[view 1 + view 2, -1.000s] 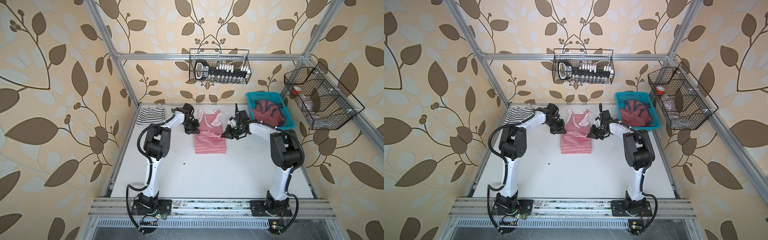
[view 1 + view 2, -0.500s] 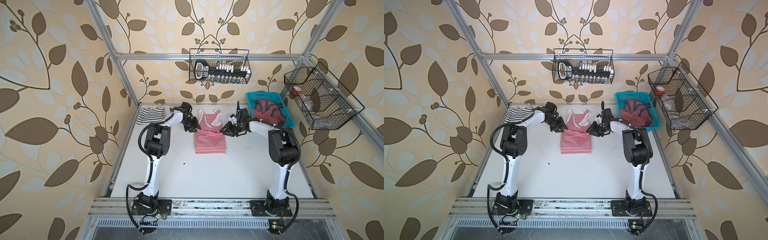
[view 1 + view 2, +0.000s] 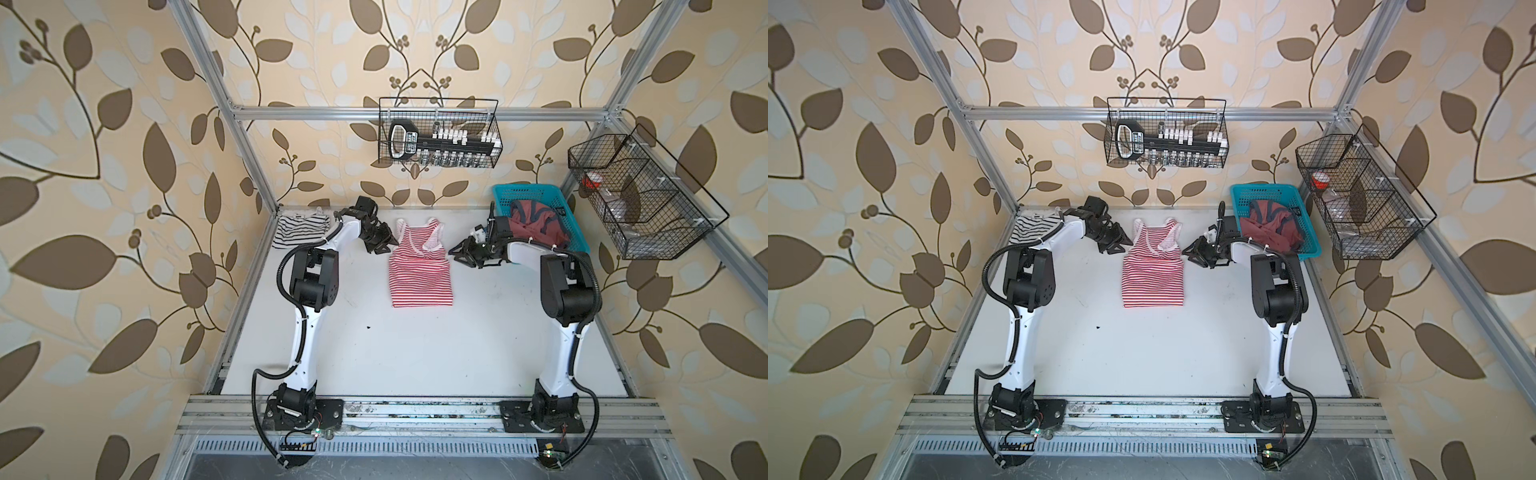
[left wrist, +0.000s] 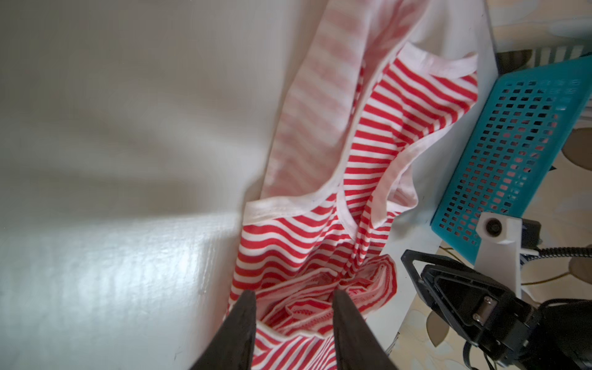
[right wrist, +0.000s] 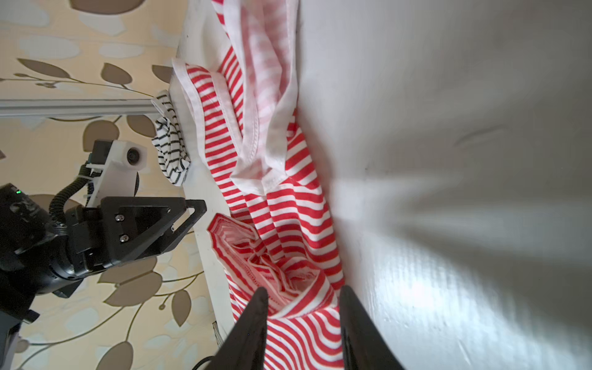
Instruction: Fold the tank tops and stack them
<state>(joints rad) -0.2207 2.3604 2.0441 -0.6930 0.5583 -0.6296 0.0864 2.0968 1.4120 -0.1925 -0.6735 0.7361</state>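
We see the red-striped tank top (image 3: 419, 276) lying on the white table (image 3: 415, 353), toward the back and about midway between the two arms. Its straps point at the back wall and its straight hem faces the front. In both top views it looks mostly flat, with some cloth at the upper part rumpled. The left wrist view shows one strap area turned over, with its paler inner side up, and a bunched fold at the near edge of the top.

The left gripper (image 3: 385, 245) sits low at the top's upper left edge, just beside the cloth. Its jaws stand apart, and in the left wrist view we see the bunched cloth through the gap, with nothing pinched. The right gripper (image 3: 457, 254) mirrors it at the upper right edge. Its jaws are also spread and it holds nothing. In the right wrist view the striped cloth lies beyond the parted fingertips (image 5: 261, 298).

The black-striped tank top (image 3: 301, 230) lies in the back left corner of the table, behind the left arm and well apart from the red one. We cannot tell how neatly it is folded.

A teal basket (image 3: 536, 197) holding dark red cloth (image 3: 536, 226) stands at the back right, behind the right gripper. Two black wire baskets (image 3: 438, 139) (image 3: 640, 199) hang on the frame.
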